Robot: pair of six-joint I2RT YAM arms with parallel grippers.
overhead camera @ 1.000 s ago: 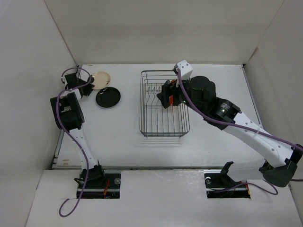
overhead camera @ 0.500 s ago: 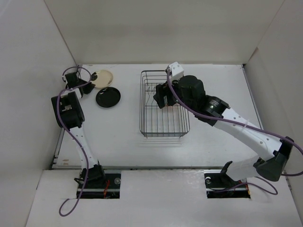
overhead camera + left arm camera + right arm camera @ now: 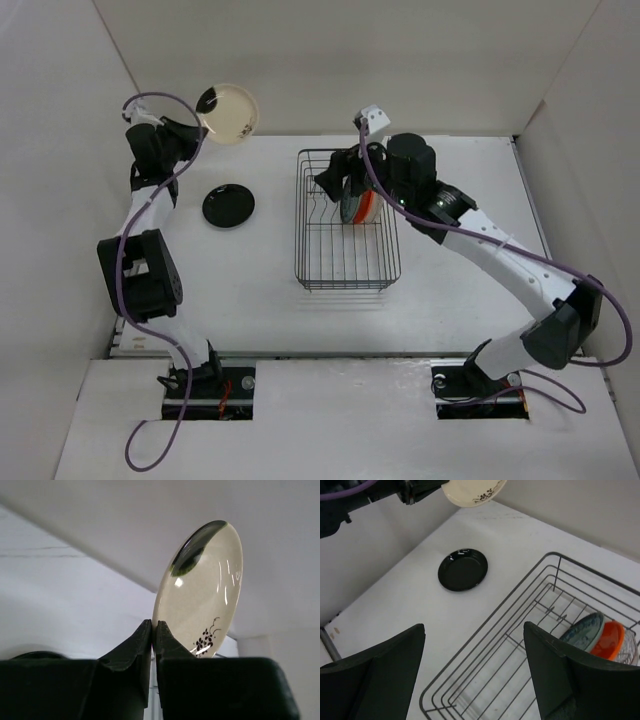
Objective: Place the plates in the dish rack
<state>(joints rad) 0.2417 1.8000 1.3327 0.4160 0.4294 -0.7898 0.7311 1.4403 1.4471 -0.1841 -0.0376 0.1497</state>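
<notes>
My left gripper (image 3: 203,122) is shut on the rim of the cream plate (image 3: 229,112) and holds it high at the back left; the wrist view shows the cream plate (image 3: 200,590) pinched between the closed fingertips (image 3: 146,630). The black plate (image 3: 228,206) lies flat on the table, also seen in the right wrist view (image 3: 463,569). The wire dish rack (image 3: 347,220) holds the teal patterned plate (image 3: 585,631), the orange plate (image 3: 607,639) and a third plate upright at its far right. My right gripper (image 3: 330,178) is open and empty above the rack's back left corner.
White walls close in the table at the back and both sides. The rack (image 3: 530,655) has empty prong slots left of the three standing plates. The left arm's purple cable (image 3: 150,200) hangs along the left wall.
My left gripper has lifted the cream plate off the table and up toward the back wall. My right gripper is still open over the rack, with the teal and orange plates standing in it.
</notes>
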